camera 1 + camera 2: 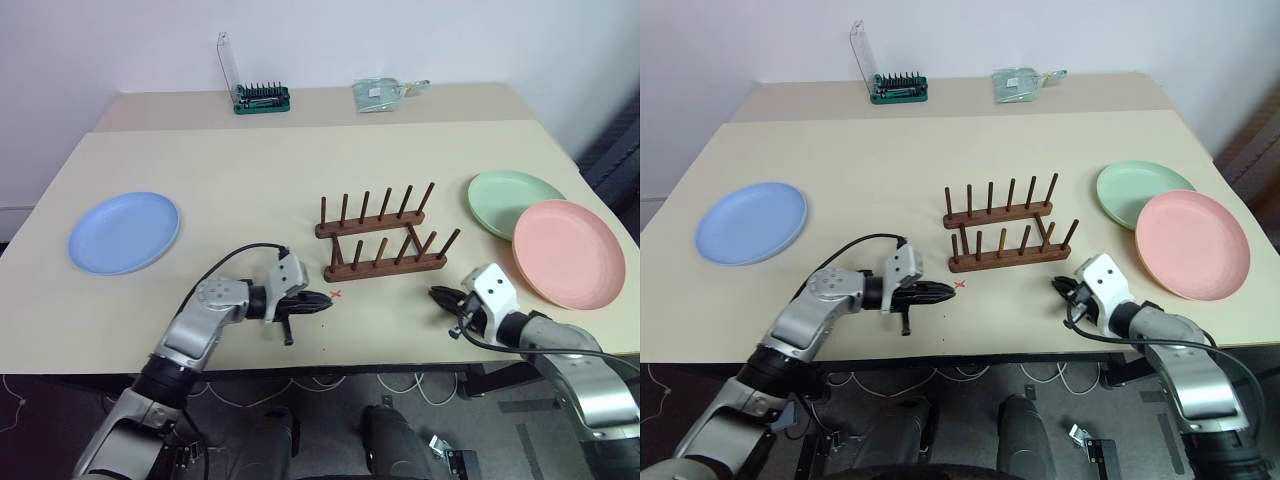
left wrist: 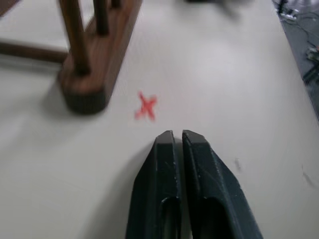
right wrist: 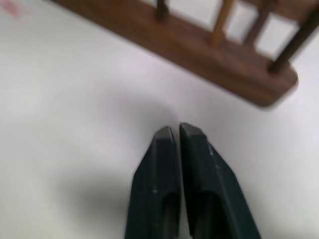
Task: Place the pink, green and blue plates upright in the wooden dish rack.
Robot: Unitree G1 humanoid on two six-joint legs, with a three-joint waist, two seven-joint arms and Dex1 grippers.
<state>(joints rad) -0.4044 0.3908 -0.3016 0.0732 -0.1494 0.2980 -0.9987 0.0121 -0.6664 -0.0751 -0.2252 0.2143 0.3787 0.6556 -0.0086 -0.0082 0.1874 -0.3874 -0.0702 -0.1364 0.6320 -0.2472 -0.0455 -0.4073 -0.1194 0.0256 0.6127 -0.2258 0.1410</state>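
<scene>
The dark wooden dish rack (image 1: 383,240) stands empty at the table's middle. A light blue plate (image 1: 124,232) lies flat far to the left. On the right, the pink plate (image 1: 568,252) overlaps the edge of the green plate (image 1: 512,201). My left gripper (image 1: 326,300) is shut and empty, hovering just left of a small red cross (image 2: 146,107) near the rack's front left end. Off the rack's front right corner, my right gripper (image 1: 436,294) is also shut with nothing in it, pointing toward the rack's near rail (image 3: 199,55).
A green tool holder (image 1: 261,97) with an upright clear lid and a clear bag (image 1: 380,94) sit at the table's far edge. The table's front edge (image 1: 380,365) runs just below both grippers.
</scene>
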